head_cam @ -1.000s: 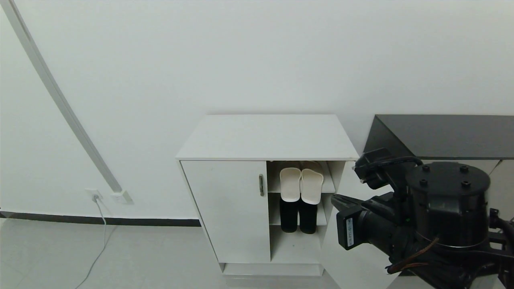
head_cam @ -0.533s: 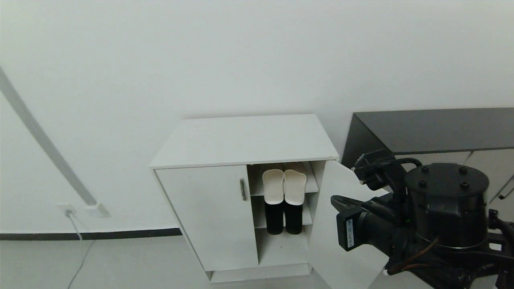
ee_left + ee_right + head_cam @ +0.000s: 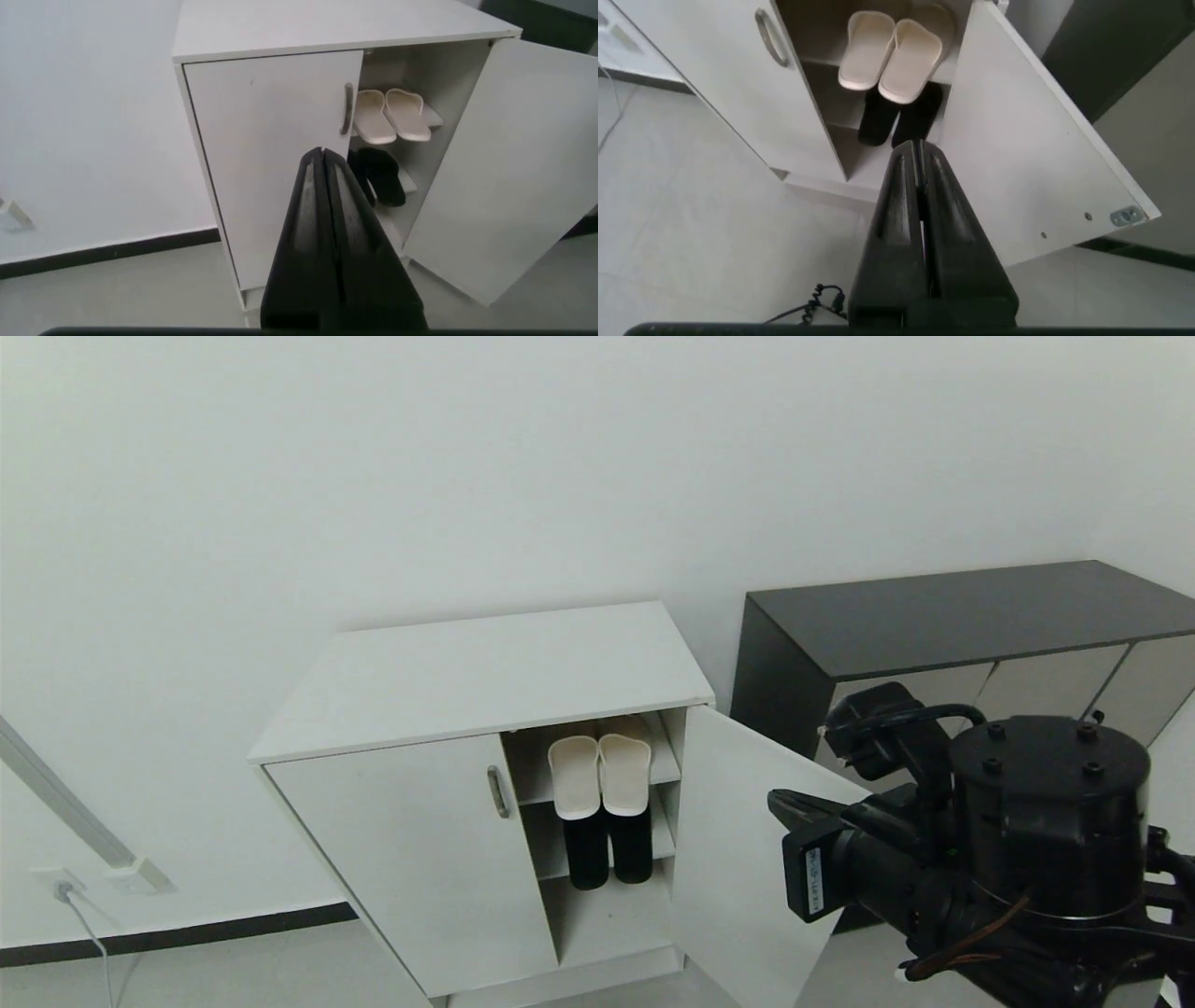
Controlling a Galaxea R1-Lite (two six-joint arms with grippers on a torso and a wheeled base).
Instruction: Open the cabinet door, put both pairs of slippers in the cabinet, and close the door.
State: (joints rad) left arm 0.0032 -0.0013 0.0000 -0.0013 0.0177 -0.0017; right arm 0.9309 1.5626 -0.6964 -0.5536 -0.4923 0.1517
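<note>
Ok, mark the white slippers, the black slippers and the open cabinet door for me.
white slippers (image 3: 624,773), head view, on the sole of one slipper.
black slippers (image 3: 586,849), head view, on the middle of one slipper.
open cabinet door (image 3: 738,868), head view, on the middle of its flat face.

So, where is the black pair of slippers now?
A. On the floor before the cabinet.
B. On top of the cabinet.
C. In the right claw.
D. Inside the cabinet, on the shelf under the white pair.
D: the black slippers lie inside the open cabinet, on the shelf directly below the white slippers.
</note>
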